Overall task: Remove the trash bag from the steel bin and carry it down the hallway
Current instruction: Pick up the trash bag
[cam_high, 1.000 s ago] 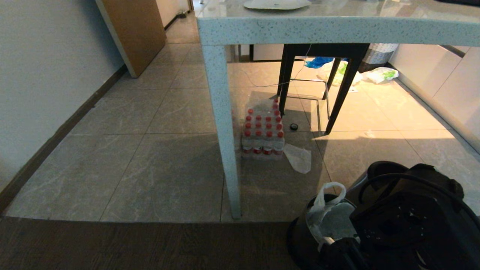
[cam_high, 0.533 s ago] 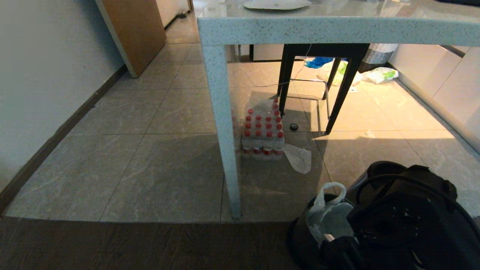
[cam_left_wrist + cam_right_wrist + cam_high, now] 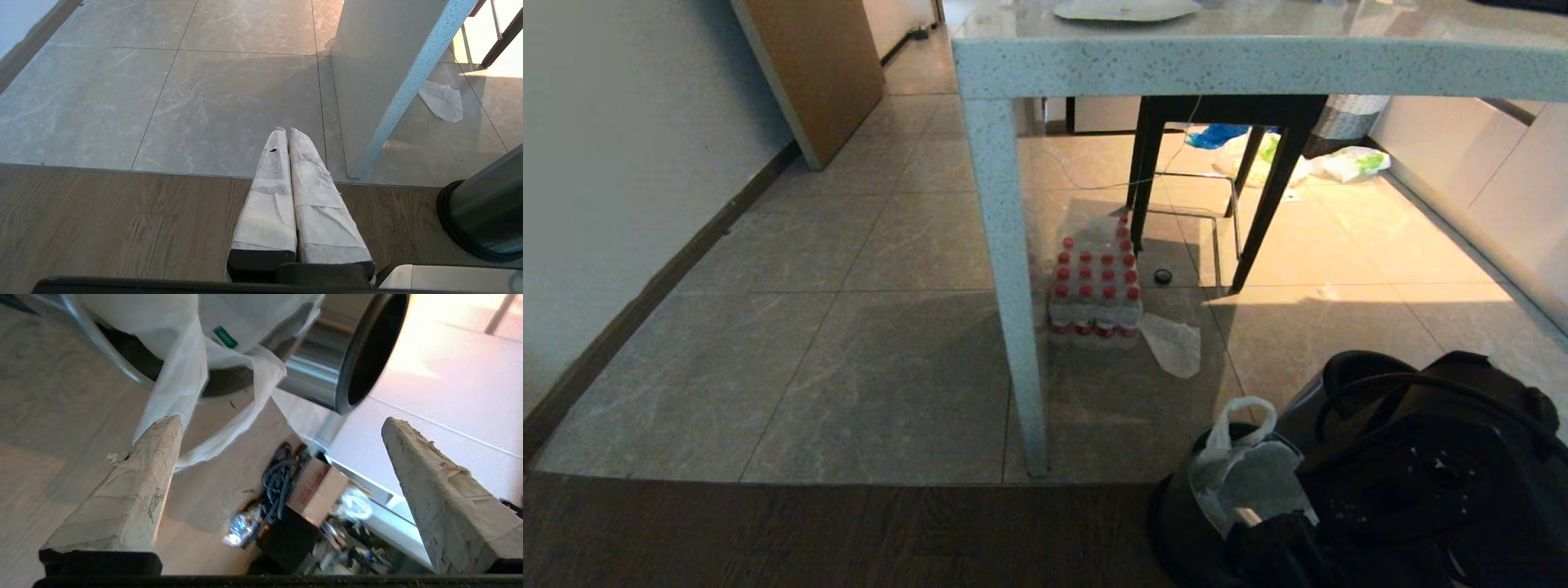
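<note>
The steel bin (image 3: 1176, 523) stands at the lower right on the wood floor, its rim (image 3: 102, 343) close in the right wrist view. The white trash bag (image 3: 1245, 482) sits in it, with one loop handle (image 3: 1243, 412) sticking up. My right gripper (image 3: 280, 419) hangs open just over the bin. The bag's other loop (image 3: 184, 388) lies against one fingertip (image 3: 163, 433), and nothing is between the fingers. My left gripper (image 3: 286, 131) is parked low over the floor with its wrapped fingers pressed together. The tiled hallway (image 3: 849, 245) runs ahead past a brown door (image 3: 817, 65).
A speckled table leg (image 3: 1013, 310) stands left of the bin. Behind it are a pack of red-capped bottles (image 3: 1094, 286) and a clear plastic scrap (image 3: 1174, 345). A second steel cylinder (image 3: 347, 363) sits beside the bin. Black stool legs (image 3: 1258, 212) and other bags (image 3: 1352, 163) are farther off.
My right arm's dark bulk has shifted only slightly over the bin. The bag, the bin and the left arm have kept still.
</note>
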